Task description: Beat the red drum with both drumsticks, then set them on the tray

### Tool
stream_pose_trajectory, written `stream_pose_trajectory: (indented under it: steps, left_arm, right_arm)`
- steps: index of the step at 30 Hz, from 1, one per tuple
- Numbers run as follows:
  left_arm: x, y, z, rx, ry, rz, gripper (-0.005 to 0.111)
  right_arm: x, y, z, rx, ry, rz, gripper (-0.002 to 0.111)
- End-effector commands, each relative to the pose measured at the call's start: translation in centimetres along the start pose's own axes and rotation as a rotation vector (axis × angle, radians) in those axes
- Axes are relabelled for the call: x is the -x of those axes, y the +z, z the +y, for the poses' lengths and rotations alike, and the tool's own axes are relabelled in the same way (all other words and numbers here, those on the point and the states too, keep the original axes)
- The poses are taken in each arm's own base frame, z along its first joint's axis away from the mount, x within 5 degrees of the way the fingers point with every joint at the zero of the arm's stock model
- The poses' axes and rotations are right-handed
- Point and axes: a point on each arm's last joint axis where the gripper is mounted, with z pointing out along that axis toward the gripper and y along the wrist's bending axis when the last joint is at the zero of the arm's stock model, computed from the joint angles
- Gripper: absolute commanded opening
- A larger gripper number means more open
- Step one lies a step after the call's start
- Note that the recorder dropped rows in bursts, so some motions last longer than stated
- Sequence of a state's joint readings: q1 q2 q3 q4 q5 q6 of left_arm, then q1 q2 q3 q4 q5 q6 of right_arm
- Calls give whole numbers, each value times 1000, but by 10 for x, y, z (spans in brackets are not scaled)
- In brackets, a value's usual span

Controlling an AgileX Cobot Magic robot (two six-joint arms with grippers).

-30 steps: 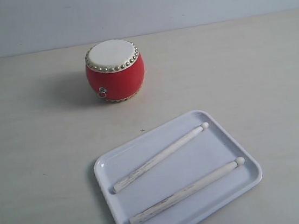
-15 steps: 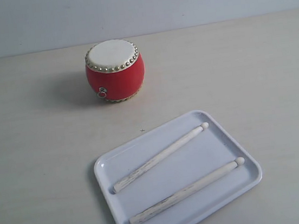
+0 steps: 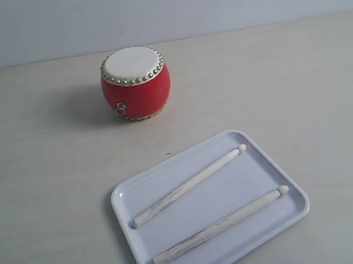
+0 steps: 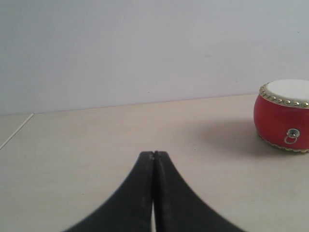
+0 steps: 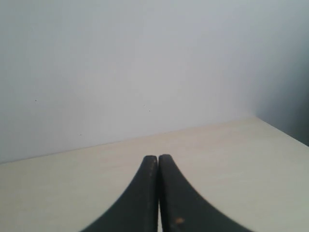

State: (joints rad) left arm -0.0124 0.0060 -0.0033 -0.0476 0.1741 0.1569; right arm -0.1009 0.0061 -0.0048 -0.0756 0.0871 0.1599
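Observation:
The red drum (image 3: 136,83) with its cream skin and gold studs stands upright at the back of the table. It also shows at the edge of the left wrist view as the red drum (image 4: 285,116). In front of it lies the white tray (image 3: 123,196), and both pale drumsticks rest side by side on it: one drumstick (image 3: 189,185) and the other drumstick (image 3: 219,226). Neither arm appears in the exterior view. My left gripper (image 4: 154,154) is shut with nothing in it, well apart from the drum. My right gripper (image 5: 158,158) is shut and empty too, facing bare table and wall.
A pale wooden table (image 3: 48,186) carries everything, and a plain light wall (image 3: 161,8) rises behind it. In the left wrist view a table edge (image 4: 17,131) runs off to one side. A darker corner of wall (image 5: 289,96) shows in the right wrist view.

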Motion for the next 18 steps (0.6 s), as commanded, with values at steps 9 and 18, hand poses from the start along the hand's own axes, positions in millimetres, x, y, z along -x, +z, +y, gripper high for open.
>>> stream_pose_trajectory:
  steps: [9, 18]
  left_arm:
    - [0, 0, 0, 4, -7, -6, 0]
    - [0, 0, 0, 4, -5, -6, 0]
  right_arm:
    - [-2, 0, 3, 49, 9, 12, 0]
    - [-8, -1, 3, 58, 8, 71, 0]
